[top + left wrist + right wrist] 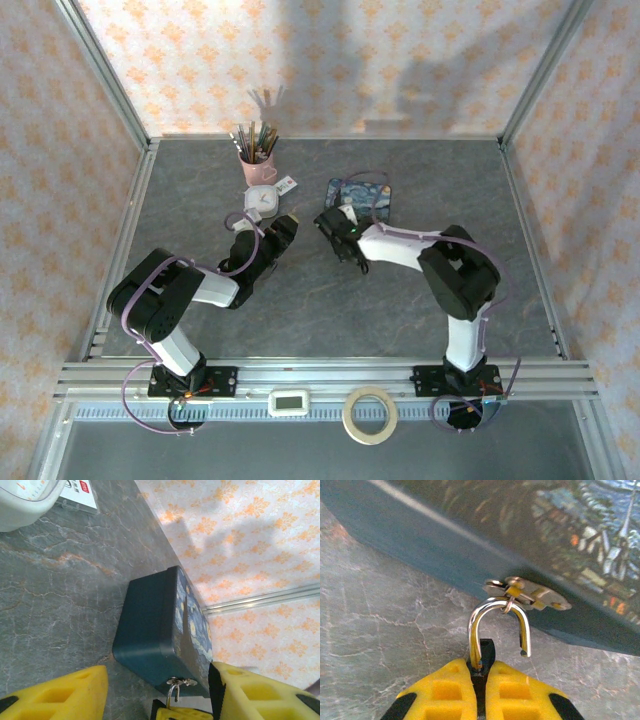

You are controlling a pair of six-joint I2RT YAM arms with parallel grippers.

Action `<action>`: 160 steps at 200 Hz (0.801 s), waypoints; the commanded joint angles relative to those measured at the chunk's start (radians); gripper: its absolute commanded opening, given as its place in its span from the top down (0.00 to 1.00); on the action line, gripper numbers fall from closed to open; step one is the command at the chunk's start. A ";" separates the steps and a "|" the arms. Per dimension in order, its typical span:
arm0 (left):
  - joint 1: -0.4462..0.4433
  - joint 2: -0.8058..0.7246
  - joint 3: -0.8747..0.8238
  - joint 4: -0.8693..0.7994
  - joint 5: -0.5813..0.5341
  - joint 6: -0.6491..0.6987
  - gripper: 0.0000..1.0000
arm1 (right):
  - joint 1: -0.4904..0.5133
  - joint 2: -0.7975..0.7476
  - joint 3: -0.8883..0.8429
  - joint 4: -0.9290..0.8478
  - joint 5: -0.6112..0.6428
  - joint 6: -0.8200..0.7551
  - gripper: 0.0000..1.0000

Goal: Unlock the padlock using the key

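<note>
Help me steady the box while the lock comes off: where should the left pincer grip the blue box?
Probably take the blue box across its plain side walls, from above, at the end away from the gold clasp. It lies flat, painted lid up, so those walls are its free parallel faces; the right pincer, shut on the padlock, crowds the clasp side.

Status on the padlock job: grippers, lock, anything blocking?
Right gripper shut on padlock. Shackle one leg free, hooked through clasp of blue box. Left gripper open, empty, facing box. Nothing blocking.
</note>
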 commanded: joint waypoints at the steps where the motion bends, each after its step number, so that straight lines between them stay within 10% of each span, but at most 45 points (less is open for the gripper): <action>1: 0.010 -0.010 -0.015 0.051 0.011 -0.010 0.47 | -0.066 -0.078 -0.023 0.064 -0.295 -0.019 1.00; 42: 0.010 0.001 -0.024 0.074 0.022 -0.023 0.47 | -0.169 -0.115 -0.072 0.121 -0.605 0.020 1.00; 86: 0.010 0.021 -0.028 0.107 0.037 -0.045 0.47 | -0.182 -0.080 -0.096 0.129 -0.579 0.051 1.00; 160: 0.010 0.032 -0.007 0.102 0.049 -0.046 0.47 | -0.181 -0.162 -0.142 0.189 -0.446 0.060 0.55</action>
